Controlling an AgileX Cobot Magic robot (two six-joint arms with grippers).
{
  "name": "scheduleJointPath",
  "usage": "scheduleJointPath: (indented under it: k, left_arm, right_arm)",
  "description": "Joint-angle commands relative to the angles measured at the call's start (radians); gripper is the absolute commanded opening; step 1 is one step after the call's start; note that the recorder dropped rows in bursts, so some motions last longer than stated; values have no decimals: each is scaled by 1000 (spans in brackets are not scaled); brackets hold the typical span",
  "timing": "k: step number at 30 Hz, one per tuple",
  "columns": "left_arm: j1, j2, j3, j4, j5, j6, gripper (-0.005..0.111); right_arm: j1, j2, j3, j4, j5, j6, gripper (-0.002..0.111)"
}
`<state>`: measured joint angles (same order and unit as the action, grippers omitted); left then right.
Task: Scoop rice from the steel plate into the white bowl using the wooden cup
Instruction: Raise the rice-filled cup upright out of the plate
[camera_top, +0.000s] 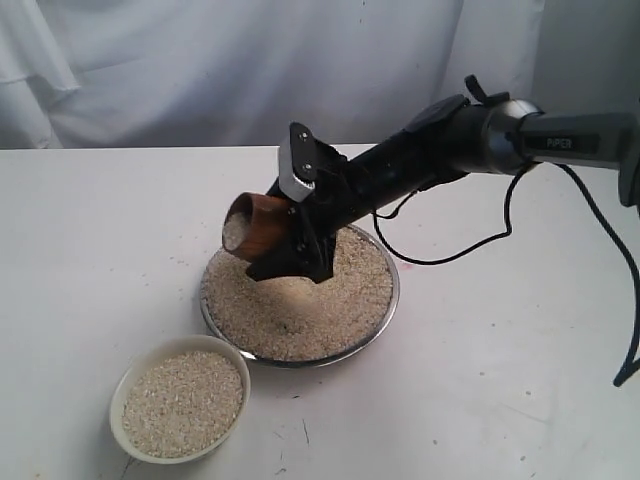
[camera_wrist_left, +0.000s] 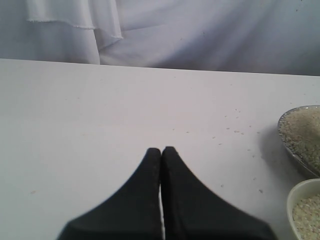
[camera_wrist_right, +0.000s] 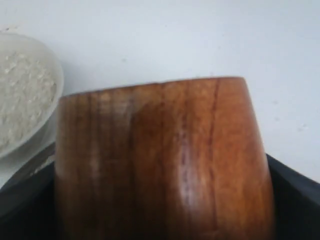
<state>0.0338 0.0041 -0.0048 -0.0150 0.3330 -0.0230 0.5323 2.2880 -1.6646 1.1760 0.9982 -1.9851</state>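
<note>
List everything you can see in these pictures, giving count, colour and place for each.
table: one, white, under everything
cloth: one, white, behind the table
plate: one, silver, mid-table
bowl: one, cream-white, beside the plate, apart
rice: three lots, pale beige, in plate, bowl and cup
cup: one, reddish-brown, tilted above the plate
cable: one, black, looping under the right arm
right pincer: one, black, gripping the cup
left pincer: one, black, shut, empty, above the table

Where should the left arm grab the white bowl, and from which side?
Probably the thick rim, pinched from above, one finger outside and one just inside. The white bowl sits upright and looks too wide to span; its rice stops just below the rim. Approach on the side away from the steel plate, which nearly touches it. The left end effector is shut and must open.
</note>
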Motion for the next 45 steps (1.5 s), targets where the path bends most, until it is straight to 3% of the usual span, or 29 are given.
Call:
scheduleJointPath:
  k: [1,10,20,38,45]
  left_arm:
    - [-3,-4,5,1,-14,-1,0]
    - [-3,-4,5,1,-14,-1,0]
    - [-3,-4,5,1,-14,-1,0]
    - [-3,-4,5,1,-14,-1,0]
    - [-3,-4,5,1,-14,-1,0]
  right_arm:
    - [55,-66,2,154,-46,-3,0]
    - [57,-85,2,190,21,41,0]
    - [52,-76,2,480,-6,-104,0]
    - [67,-78,111,539,-87,-126,0]
    - [74,-200,233,567,-186,-126,0]
